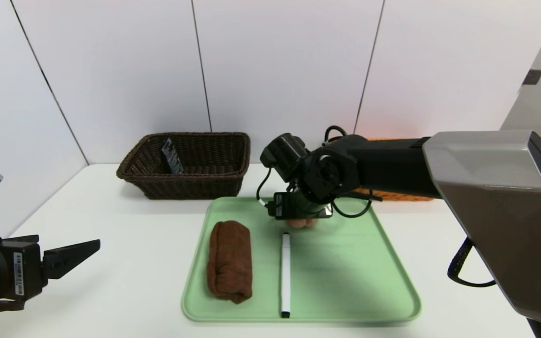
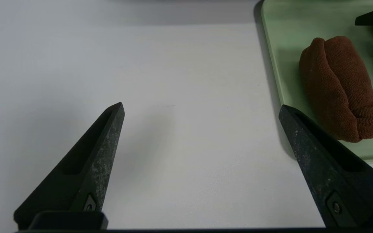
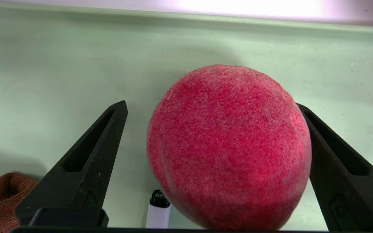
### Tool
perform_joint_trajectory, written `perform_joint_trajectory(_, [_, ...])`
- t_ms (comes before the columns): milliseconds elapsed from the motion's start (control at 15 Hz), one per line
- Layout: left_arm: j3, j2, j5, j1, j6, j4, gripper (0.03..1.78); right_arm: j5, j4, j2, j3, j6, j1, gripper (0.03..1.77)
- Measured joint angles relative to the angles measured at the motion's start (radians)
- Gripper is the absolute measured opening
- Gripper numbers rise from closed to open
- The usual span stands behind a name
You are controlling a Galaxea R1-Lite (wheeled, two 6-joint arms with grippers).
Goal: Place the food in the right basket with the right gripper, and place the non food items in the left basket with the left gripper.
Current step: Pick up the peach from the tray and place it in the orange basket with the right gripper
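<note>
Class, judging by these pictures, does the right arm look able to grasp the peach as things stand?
Probably yes: the right gripper hovers over the tray with its fingers open on either side of the peach, and nothing visible lies between them and the fruit.

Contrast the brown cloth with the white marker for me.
The brown cloth is a thick, soft bundle; the white marker is a slim, straight stick. The cloth is brown all over, whereas the marker is white with black ends. The cloth shows folds, while the marker looks smooth. Both lie lengthwise on the green tray, side by side without touching.
</note>
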State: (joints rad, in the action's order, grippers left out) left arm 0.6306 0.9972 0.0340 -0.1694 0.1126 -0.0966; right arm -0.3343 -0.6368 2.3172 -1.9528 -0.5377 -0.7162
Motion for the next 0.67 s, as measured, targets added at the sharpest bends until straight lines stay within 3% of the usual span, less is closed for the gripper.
perform_joint_trajectory(200, [0.001, -0.002, 0.001, 0.001, 0.000, 0.000, 1.69, -0.030, 0.001, 0.003, 0.000, 0.002, 0.001, 1.23])
perform_joint_trajectory(667, [0.010, -0.014, 0.002, 0.001, -0.003, 0.000, 1.69, -0.020, -0.006, -0.075, 0.001, 0.000, -0.031, 1.18])
